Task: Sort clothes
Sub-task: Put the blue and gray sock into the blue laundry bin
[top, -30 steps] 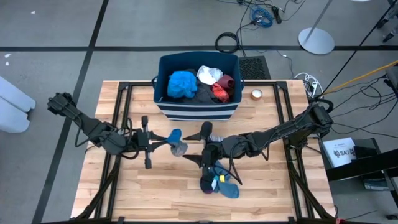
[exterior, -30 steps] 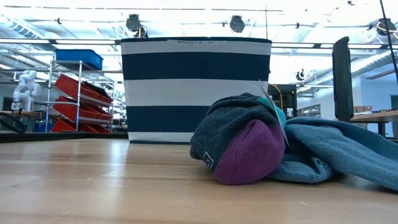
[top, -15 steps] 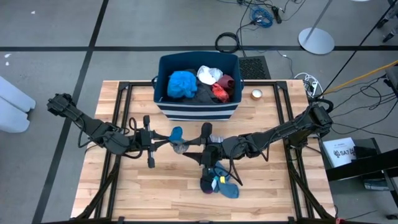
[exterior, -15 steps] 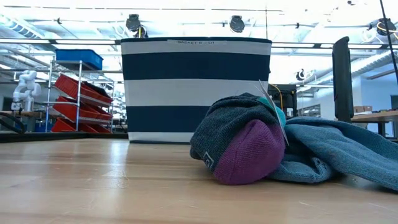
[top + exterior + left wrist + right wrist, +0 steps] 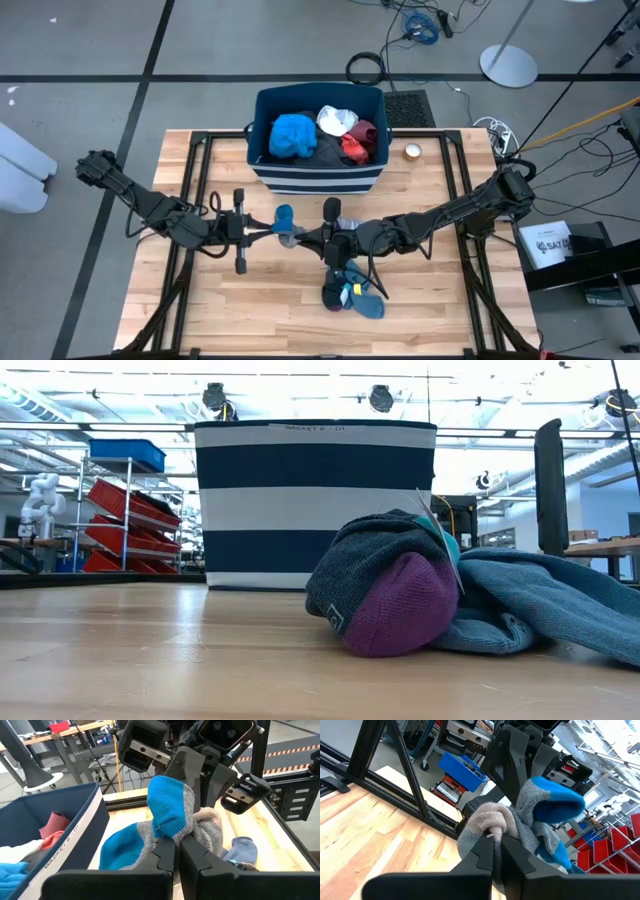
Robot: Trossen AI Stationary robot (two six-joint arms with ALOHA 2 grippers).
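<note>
A blue and grey sock (image 5: 285, 222) hangs bunched above the middle of the table between my two grippers. My left gripper (image 5: 270, 233) comes from the table's left and is shut on it. My right gripper (image 5: 308, 236) comes from the right and is shut on its other side. A pile of socks (image 5: 352, 290) lies on the table nearer the front: a grey and purple one (image 5: 385, 600) and grey-blue ones (image 5: 540, 600). The striped bin (image 5: 318, 172) at the back holds blue (image 5: 293, 135), white (image 5: 337, 120) and red (image 5: 358, 146) clothes. My left gripper pinches the sock between its two fingers at the grey band (image 5: 166, 839) beside the blue part. The fingers lie about level, coming from the table's left. The sock is bunched and lifted clear of the table. My right gripper pinches a bunched grey fold (image 5: 492, 827) of the same sock between its two fingers. It comes about level from the table's right, facing my left gripper. The blue end (image 5: 557, 805) stands out beyond the fingers.
Black frame rails (image 5: 200, 190) run along the table's left, right and far sides. A small round object (image 5: 412, 152) lies to the right of the bin. Bare wood (image 5: 260, 310) lies at the front left.
My right gripper has shut its wide-open fingers on the sock that my left gripper holds. Both arms have stayed in place, and the sock has stayed lifted between them.
</note>
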